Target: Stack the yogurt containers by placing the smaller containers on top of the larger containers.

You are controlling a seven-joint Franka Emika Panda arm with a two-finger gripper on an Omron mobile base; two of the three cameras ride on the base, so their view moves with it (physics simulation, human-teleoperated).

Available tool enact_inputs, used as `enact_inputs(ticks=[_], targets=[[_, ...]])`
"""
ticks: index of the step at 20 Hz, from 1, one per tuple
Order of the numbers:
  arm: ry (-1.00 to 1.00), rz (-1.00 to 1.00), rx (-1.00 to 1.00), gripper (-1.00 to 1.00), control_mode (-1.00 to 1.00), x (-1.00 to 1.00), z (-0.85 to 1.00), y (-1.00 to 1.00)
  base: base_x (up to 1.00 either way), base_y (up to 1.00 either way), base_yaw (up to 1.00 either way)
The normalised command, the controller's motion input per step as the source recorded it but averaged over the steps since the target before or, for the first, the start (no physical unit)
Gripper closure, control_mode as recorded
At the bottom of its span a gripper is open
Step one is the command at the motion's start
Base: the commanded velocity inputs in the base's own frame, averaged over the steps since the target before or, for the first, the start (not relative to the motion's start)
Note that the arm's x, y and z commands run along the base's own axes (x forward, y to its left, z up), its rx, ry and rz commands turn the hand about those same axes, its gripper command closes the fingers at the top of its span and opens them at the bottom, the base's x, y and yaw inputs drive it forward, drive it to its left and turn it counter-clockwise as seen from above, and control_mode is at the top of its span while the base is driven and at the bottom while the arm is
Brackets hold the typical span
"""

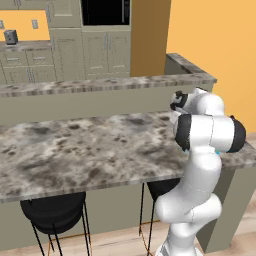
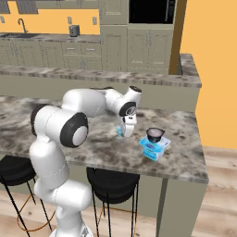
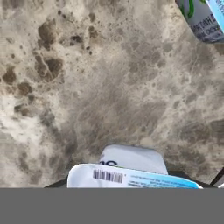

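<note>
Yogurt containers, stone counter, right end. Item one: light-blue tub near the front edge, with the dark round cup stacked upright on top of it. Item two: small light-blue tub, barcode label showing, just left of that stack, at my gripper. My fingers reach down around it; whether they are clamped on it, I cannot tell.
</note>
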Motion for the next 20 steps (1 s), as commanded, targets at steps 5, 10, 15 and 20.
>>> enact_inputs(ticks=[5,10,15,20], targets=[[-0.05,-0.11,0.0,1.0,-1.0,-0.32,0.74,-0.05,0.0,0.0,0.0],[-0.02,-0.12,0.0,1.0,-1.0,-0.44,0.64,-0.19,0.0,0.0,0.0],[-0.08,-0.04,0.0,1.0,-1.0,-0.38,0.59,-0.36,0.0,0.0,0.0],[-0.02,-0.07,0.0,1.0,-1.0,-0.33,0.44,-0.32,0.0,0.0,0.0]])
